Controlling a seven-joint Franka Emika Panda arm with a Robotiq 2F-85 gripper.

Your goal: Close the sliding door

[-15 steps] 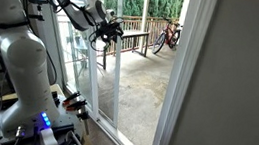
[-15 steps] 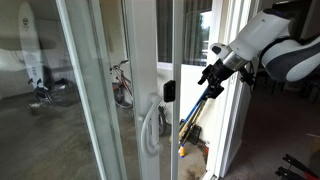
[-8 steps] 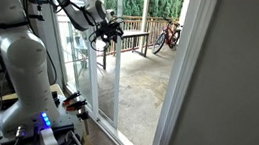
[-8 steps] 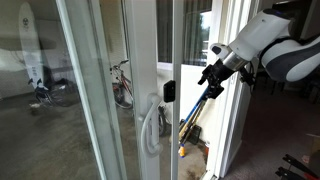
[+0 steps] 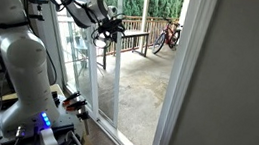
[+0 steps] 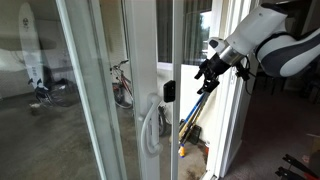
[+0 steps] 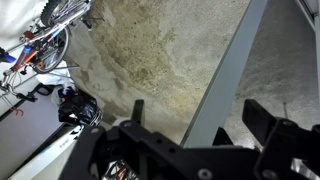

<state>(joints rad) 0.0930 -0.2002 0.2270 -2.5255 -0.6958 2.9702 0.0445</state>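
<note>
- Presently, sliding door [image 5: 111, 80]: tall clear glass panel with a narrow white frame and a slim white upright edge stile [image 7: 236, 60]. It stands part-open, with a gap towards the wide white jamb [image 5: 174, 78].
- Black Robotiq gripper [image 7: 195, 118]: jaws spread, nothing held. The stile runs between the fingers [image 7: 136, 112]; contact cannot be told.
- Arm: extended high, wrist at the upper stile.
- Judged: the push goes sideways towards the jamb, across the stile's vertical axis.

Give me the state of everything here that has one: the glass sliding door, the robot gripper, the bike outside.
Clear glass sliding door with white frame: open, a wide gap to the jamb.
Black robot gripper: open, fingers either side of the door's white edge stile.
Red bicycle outside: upright, beside the wooden railing.
</note>
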